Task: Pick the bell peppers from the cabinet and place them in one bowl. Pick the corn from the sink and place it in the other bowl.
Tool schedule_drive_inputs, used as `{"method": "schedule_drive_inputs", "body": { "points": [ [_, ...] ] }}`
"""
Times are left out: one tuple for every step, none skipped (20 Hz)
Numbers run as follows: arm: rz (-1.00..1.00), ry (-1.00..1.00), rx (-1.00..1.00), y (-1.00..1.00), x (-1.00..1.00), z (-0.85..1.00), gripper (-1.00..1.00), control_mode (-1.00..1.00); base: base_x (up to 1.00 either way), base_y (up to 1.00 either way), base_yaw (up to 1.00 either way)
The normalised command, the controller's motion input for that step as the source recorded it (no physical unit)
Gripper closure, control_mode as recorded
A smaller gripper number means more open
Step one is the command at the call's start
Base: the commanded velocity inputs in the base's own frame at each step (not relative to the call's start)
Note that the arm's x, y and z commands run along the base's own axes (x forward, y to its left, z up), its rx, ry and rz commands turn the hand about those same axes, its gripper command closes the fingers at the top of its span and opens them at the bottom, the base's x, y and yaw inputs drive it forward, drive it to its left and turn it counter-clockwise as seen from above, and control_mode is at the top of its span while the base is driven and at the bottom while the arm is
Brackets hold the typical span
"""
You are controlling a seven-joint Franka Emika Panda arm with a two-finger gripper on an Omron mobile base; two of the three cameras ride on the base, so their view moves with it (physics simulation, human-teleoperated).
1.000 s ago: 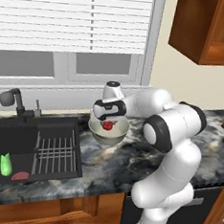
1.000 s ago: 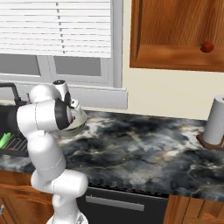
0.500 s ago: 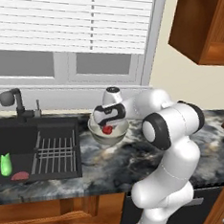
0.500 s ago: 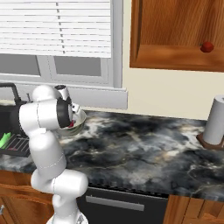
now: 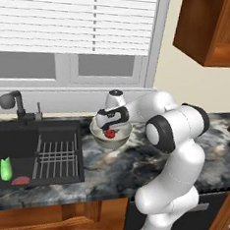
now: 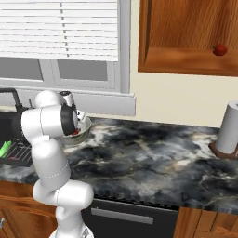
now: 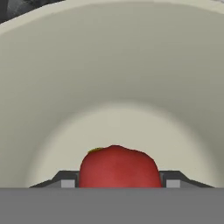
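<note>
My gripper (image 5: 110,130) reaches down into the pale grey-beige bowl (image 5: 96,135) on the counter, shut on a red bell pepper (image 5: 110,134). In the hand view that pepper (image 7: 118,166) sits between the fingertips (image 7: 65,182), low inside the bowl's wall (image 7: 113,65). A second bell pepper (image 6: 219,49) rests on the shelf of the wooden cabinet (image 6: 186,42). The green corn (image 5: 5,169) stands in the black sink (image 5: 16,143), left of the bowl. The other bowl is out of view.
A flat reddish-pink disc (image 5: 20,180) lies beside the corn, and a wire drain rack (image 5: 56,157) fills the sink's right half. The black tap (image 5: 14,103) stands behind the basin. A paper towel roll (image 6: 228,128) is at the counter's far right.
The hand has sunk a little lower into the grey-beige bowl, still carrying the pepper. Nothing else has moved.
</note>
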Motion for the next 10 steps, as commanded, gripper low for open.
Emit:
{"method": "schedule_drive_inputs", "body": {
  "points": [
    [0.0, 0.0, 0.0, 0.0, 0.0, 0.0, 1.0, -1.0, 0.0, 0.0, 0.0],
    [0.0, 0.0, 0.0, 0.0, 0.0, 0.0, 1.0, -1.0, 0.0, 0.0, 0.0],
    [0.0, 0.0, 0.0, 0.0, 0.0, 0.0, 1.0, -1.0, 0.0, 0.0, 0.0],
    [0.0, 0.0, 0.0, 0.0, 0.0, 0.0, 1.0, -1.0, 0.0, 0.0, 0.0],
    [0.0, 0.0, 0.0, 0.0, 0.0, 0.0, -1.0, -1.0, 0.0, 0.0, 0.0],
    [0.0, 0.0, 0.0, 0.0, 0.0, 0.0, -1.0, -1.0, 0.0, 0.0, 0.0],
    [0.0, 0.0, 0.0, 0.0, 0.0, 0.0, -1.0, -1.0, 0.0, 0.0, 0.0],
    [0.0, 0.0, 0.0, 0.0, 0.0, 0.0, -1.0, -1.0, 0.0, 0.0, 0.0],
    [0.0, 0.0, 0.0, 0.0, 0.0, 0.0, -1.0, -1.0, 0.0, 0.0, 0.0],
    [0.0, 0.0, 0.0, 0.0, 0.0, 0.0, -1.0, -1.0, 0.0, 0.0, 0.0]
  ]
}}
